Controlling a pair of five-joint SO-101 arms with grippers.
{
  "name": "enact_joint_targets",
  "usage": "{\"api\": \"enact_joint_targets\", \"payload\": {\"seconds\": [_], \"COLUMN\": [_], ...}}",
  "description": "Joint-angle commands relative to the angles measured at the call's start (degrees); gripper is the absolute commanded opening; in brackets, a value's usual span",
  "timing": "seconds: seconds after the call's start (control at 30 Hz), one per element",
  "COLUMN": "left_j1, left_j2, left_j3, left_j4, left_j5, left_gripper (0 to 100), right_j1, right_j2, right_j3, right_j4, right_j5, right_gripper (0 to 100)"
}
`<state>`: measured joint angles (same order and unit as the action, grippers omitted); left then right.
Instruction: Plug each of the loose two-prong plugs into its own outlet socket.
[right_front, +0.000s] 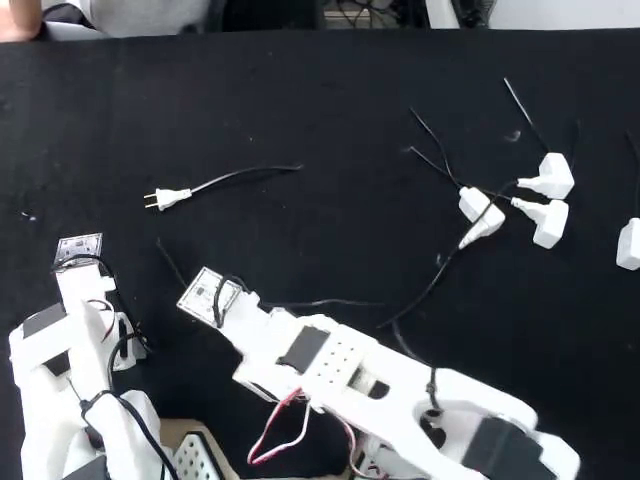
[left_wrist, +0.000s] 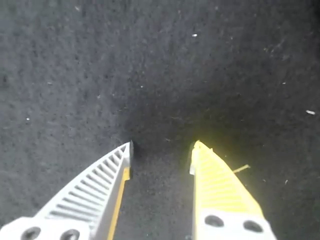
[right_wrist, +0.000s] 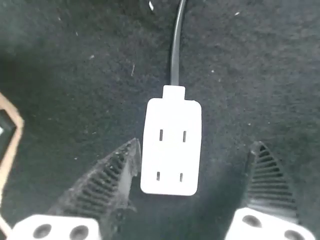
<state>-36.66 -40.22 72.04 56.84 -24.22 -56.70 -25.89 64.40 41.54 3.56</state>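
Desk (right_front: 330, 90): black, flecked with pale lint. Loose plug (right_front: 165, 198) is white on a black cord (right_front: 250, 173); the socket block (right_wrist: 171, 145) is white with dark slots, and the adapters (right_front: 545, 190) are white. Left claw (left_wrist: 162, 150): one finger (left_wrist: 107, 172) white and ribbed with a yellow edge, the other yellow. Right claw (right_wrist: 196, 150): black, ribbed, on white bases.

The high view's edge cuts one white block (right_front: 629, 245).
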Motion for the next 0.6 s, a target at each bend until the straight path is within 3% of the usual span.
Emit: {"api": "enact_joint_targets", "payload": {"seconds": [0.0, 0.1, 0.27, 0.57], "left_j1": [0.22, 0.22, 0.22, 0.31], "left_j2": [0.00, 0.00, 0.00, 0.00], "left_j3": [0.40, 0.40, 0.48, 0.48], "left_j4": [-0.88, -0.88, -0.88, -0.88], "left_j5": [-0.35, -0.35, -0.35, -0.35], "left_gripper": [20, 20, 20, 20], "right_j1": [0.18, 2.99, 6.33, 14.77], "right_j2": [2.59, 4.18, 2.24, -11.56], "right_j3": [-3.12, -3.12, -3.30, -2.07], "right_j4": [-0.88, -0.79, 0.26, 8.79], "right_j5": [0.09, 1.32, 17.76, 47.47], "right_gripper": [33.8, 26.1, 0.5, 1.1]}}
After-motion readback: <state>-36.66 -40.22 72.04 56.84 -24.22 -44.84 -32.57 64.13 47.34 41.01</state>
